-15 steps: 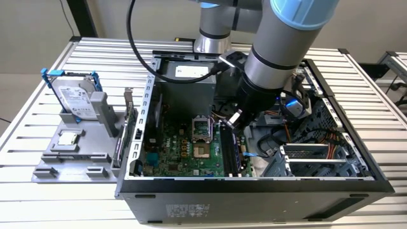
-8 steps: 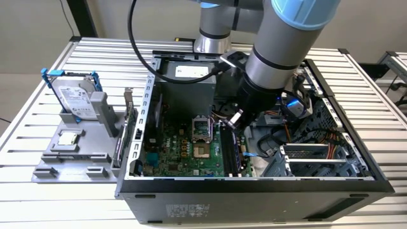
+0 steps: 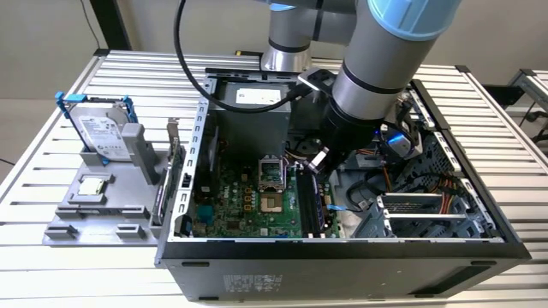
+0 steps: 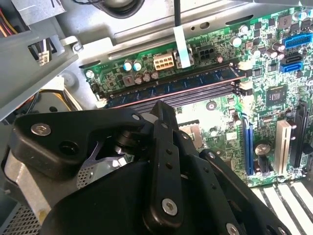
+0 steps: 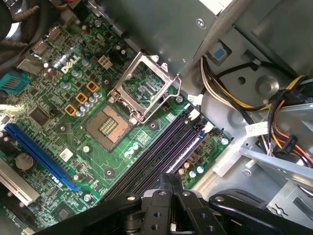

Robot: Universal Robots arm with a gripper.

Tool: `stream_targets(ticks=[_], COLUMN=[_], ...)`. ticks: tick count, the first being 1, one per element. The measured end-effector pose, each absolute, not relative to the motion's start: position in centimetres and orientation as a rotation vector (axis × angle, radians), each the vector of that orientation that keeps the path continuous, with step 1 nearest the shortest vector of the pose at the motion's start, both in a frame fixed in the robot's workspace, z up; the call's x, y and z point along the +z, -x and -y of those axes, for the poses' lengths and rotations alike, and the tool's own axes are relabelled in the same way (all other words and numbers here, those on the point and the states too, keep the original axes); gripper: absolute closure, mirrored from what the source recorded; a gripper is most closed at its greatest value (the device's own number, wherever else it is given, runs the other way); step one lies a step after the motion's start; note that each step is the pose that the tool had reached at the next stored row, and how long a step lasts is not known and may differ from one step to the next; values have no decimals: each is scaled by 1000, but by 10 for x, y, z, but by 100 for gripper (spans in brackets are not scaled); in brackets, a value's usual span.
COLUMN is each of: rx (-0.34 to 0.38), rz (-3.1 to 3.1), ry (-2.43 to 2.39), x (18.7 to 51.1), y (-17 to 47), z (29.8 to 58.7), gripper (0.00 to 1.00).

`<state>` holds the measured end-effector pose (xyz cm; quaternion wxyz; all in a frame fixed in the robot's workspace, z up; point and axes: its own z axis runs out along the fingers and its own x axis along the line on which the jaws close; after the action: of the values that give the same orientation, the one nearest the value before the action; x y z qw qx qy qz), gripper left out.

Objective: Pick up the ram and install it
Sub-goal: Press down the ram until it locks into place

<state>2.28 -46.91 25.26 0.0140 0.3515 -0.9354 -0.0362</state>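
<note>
**RAM in slot, gripper above it**

You'll find the gripper (image 3: 319, 162) down inside the open computer case (image 3: 342, 247), over the memory slots (image 5: 161, 152) beside the open processor socket (image 5: 144, 85). The ram (image 4: 176, 83) lies along a slot on the motherboard (image 4: 274, 93). Fingers (image 4: 164, 147) look pressed together, grasping nothing. Hard drive (image 3: 99, 131) stands on the tray outside.

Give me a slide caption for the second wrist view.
End effector poised above the ram sitting in its motherboard slot.
</note>
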Motion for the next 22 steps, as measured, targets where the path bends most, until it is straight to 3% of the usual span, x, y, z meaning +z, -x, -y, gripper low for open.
stream_targets(ticks=[22], rx=[-109], rz=[2829], ry=[-1285], x=[252], y=[-27], z=[469], gripper=[100])
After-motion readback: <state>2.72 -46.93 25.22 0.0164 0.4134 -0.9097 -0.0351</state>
